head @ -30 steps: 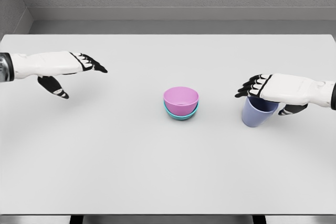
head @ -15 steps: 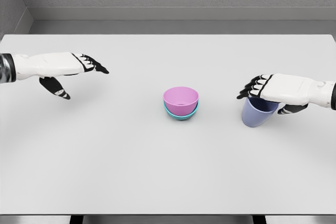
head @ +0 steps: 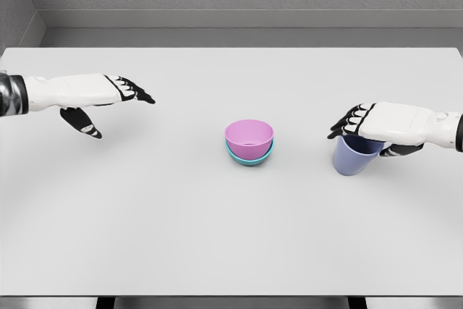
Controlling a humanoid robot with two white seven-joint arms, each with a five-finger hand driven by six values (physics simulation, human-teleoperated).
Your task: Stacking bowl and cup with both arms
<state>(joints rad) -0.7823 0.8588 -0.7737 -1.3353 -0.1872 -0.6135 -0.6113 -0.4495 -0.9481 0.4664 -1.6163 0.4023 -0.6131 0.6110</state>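
Note:
A pink bowl [head: 249, 135] sits nested inside a teal bowl [head: 249, 158] at the table's middle. To the right stands a lavender-blue cup [head: 351, 157], tilted slightly, with my right hand [head: 356, 132] wrapped over its rim, fingers above and thumb behind it. My left hand [head: 116, 103] hovers over the left part of the table, fingers stretched flat and thumb hanging down, holding nothing, well apart from the bowls.
The white table [head: 231, 236] spans the whole view, with a grey wall behind it. Its front edge runs along the bottom of the picture.
My left hand has drifted slightly right and a little down toward the bowls. The right hand and cup have shifted only a touch.

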